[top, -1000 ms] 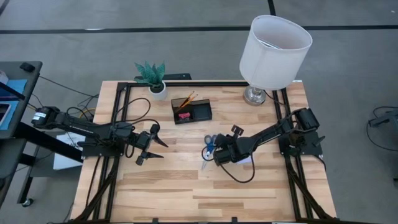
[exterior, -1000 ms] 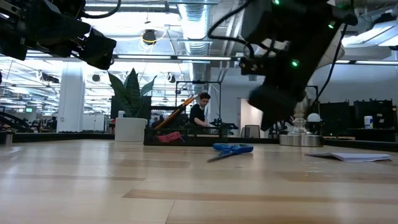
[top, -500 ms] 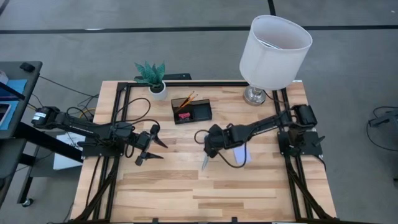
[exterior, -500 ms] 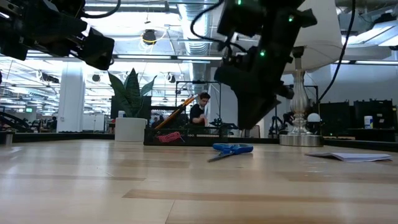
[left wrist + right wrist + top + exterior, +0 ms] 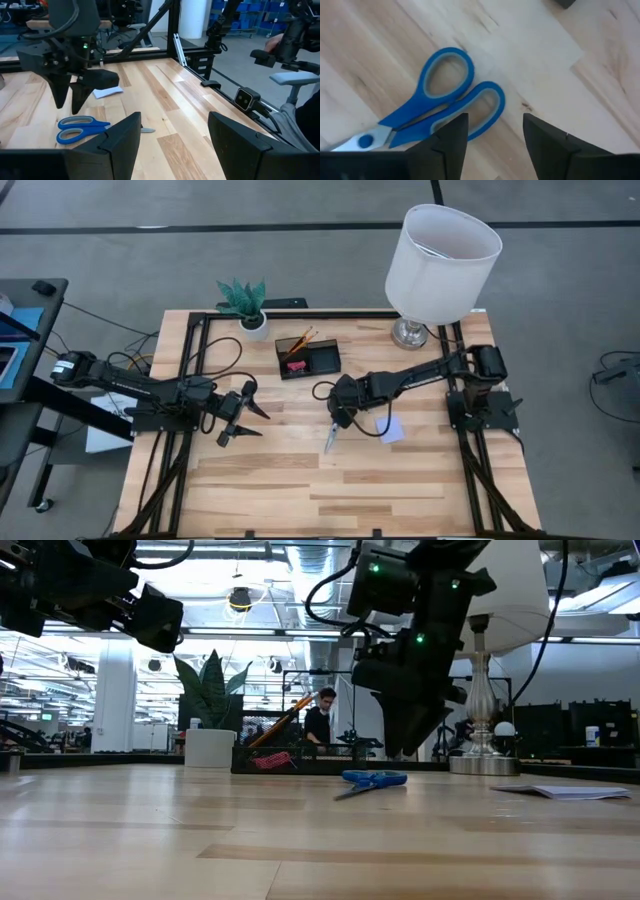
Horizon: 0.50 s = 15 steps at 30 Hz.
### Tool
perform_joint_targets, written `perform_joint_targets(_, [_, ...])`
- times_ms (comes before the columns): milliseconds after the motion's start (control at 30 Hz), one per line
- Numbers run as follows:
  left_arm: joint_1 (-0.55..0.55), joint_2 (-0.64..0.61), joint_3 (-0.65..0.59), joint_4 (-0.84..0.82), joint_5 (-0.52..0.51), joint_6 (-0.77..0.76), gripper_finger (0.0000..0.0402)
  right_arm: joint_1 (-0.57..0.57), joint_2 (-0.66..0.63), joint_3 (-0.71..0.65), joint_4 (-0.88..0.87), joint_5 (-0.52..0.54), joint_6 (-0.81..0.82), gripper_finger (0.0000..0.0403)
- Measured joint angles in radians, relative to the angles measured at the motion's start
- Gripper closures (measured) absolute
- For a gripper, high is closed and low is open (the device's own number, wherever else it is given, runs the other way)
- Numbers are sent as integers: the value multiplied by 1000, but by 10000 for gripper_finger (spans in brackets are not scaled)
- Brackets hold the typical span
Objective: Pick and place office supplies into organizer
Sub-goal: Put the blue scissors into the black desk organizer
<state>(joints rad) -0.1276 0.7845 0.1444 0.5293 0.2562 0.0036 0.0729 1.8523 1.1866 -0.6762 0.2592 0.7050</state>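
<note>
I see the right gripper (image 5: 340, 417) hanging above the blue-handled scissors (image 5: 331, 436), approx. in the middle of the bench (image 5: 300, 490), and its fingers (image 5: 445, 145) are spread with nothing between them. In the right wrist view the two handle loops lie just in front of the fingertips, flat on the wood, not touched. In the low view the scissors (image 5: 372, 780) lie flat on the bench w/ the gripper (image 5: 405, 740) above, clear of them.

The pale blue note pad (image 5: 390, 429) lies flat just beside the scissors, on the side toward the right edge of the bench.

The left gripper (image 5: 243, 420) waits near the left edge of the bench, above the wood, fingers (image 5: 125, 137) spread wide and holding nothing.

Farther back, near the far edge at about the middle, stands the black organizer (image 5: 308, 360). The two orange pencils (image 5: 300, 340) lean out of its taller section, and sth. pink (image 5: 295, 366) lies inside; I cannot tell if it is the eraser.

At the far edge also stand a small plant in a white pot (image 5: 254, 325) toward the left corner and a lamp with white shade (image 5: 442, 250) toward the right corner. In the low view a person (image 5: 320, 720) is seen in the room behind the bench.
</note>
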Motion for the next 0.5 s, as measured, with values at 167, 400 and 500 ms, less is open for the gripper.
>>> perform_joint_targets(167, [0,0,0,0,0,-5,178,-19,1,0,-1,0,-19,234])
perform_joint_targets(400, [0,0,0,1,0,-5,178,-23,1,0,0,-15,-25,247])
perform_joint_targets(500, [0,0,0,1,0,-5,178,-22,1,0,3,-16,-27,246])
